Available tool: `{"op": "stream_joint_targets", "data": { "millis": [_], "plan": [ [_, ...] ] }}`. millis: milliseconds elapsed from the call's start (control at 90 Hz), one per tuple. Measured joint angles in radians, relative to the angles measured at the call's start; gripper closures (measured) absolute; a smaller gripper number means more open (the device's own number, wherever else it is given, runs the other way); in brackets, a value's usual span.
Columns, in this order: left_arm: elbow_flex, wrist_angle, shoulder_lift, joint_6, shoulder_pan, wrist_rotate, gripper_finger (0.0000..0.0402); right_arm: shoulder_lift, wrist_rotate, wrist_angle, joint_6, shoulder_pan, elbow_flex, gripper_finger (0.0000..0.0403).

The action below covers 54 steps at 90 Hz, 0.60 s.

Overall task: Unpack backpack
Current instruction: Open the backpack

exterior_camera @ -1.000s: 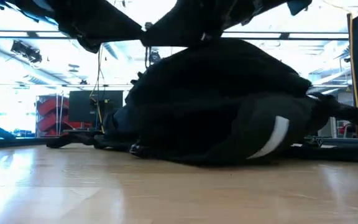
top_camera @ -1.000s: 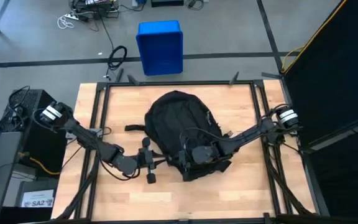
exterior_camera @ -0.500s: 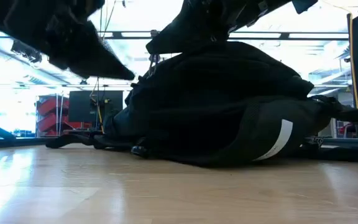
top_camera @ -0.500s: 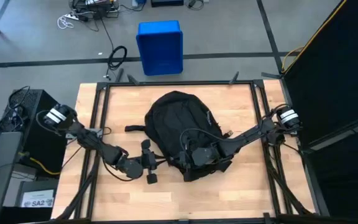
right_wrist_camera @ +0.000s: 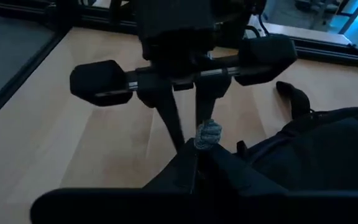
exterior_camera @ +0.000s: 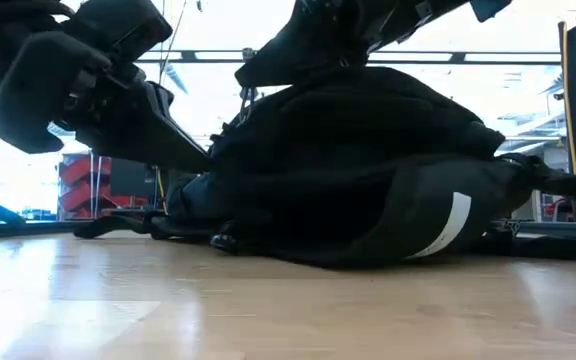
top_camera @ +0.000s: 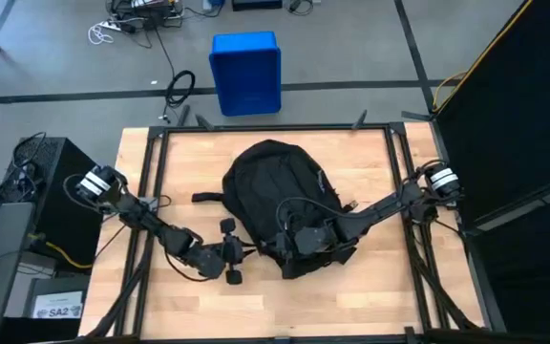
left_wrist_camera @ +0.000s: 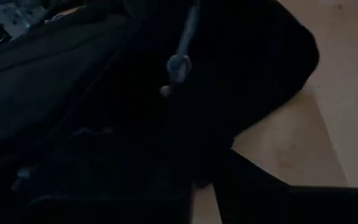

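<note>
Moved in since earlier, left gripper (top_camera: pixel 240 250) fingers (right_wrist_camera: pixel 205 112) narrow, near grey knotted zipper cord (right_wrist_camera: pixel 207 134) at 9 o'clock edge of large black soft fabric backpack (top_camera: pixel 275 196). Right gripper (top_camera: pixel 294 241) on the bag's 6 o'clock end, fingers pinching the cord. Backpack at centre of wooden table (top_camera: pixel 370 287); blue plastic bin (top_camera: pixel 245 72) on floor, 12 o'clock.

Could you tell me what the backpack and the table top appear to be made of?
The backpack looks like soft matte black woven fabric: it slumps and creases, with a white, possibly reflective stripe. The table top appears to be light wood, probably sealed: grain lines show and the low view shows a faint sheen.
</note>
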Motion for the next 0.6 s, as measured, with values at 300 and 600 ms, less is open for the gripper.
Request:
{"op": "stream_joint_targets", "data": {
  "millis": [300,600],
  "plan": [
    [0.000,0.013,0.000,-0.006,0.005,0.002,0.0339,0.000,-0.010,0.002,0.001,0.000,0.000,0.0403],
    [-0.001,0.088,0.000,0.150,0.011,-0.132,0.0274,0.000,-0.046,0.002,0.002,-0.001,0.000,0.0403]
  ]
}}
